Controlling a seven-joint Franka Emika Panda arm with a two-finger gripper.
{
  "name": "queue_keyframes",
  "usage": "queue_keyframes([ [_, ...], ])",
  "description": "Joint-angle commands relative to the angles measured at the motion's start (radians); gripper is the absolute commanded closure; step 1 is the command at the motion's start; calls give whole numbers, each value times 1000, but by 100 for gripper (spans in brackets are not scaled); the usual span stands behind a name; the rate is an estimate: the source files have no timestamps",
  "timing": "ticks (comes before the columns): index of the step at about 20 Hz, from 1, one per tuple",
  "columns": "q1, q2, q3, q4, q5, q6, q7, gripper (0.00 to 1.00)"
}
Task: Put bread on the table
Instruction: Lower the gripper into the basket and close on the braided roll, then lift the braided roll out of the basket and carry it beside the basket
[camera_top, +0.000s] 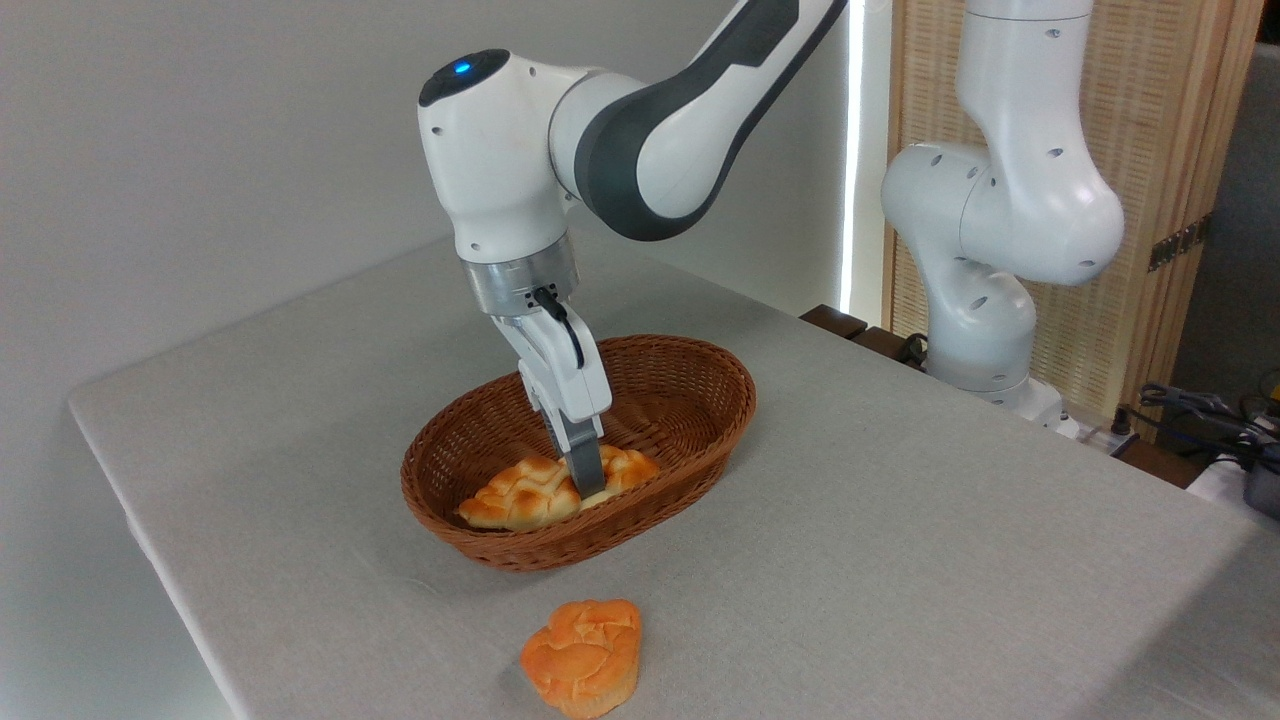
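While our gripper (587, 480) reaches into the basket (690, 385), its fingers meet the bread (520, 495) mid-loaf. We cannot tell whether they pinch it. An orange bun (585, 655) sits at six o'clock on the table (900, 560).

Robot lab, cloth-covered table (900, 560), white arm (640, 130), loose cables (1190, 405) behind

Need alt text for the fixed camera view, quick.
The gripper reaches down into a brown wicker basket, its fingers at the braided bread lying inside. A small orange bun sits on the grey table in front.
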Motion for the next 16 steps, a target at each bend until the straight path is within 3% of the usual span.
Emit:
queue_keyframes([
  [1,-5,-3,3,115,-14,-199,8,100],
  [4,-5,-3,6,218,-63,-365,8,100],
  [8,-3,-17,74,279,-38,-489,56,100],
  [12,14,-63,133,270,104,-560,168,100],
  [16,34,-69,194,223,225,-551,271,100],
])
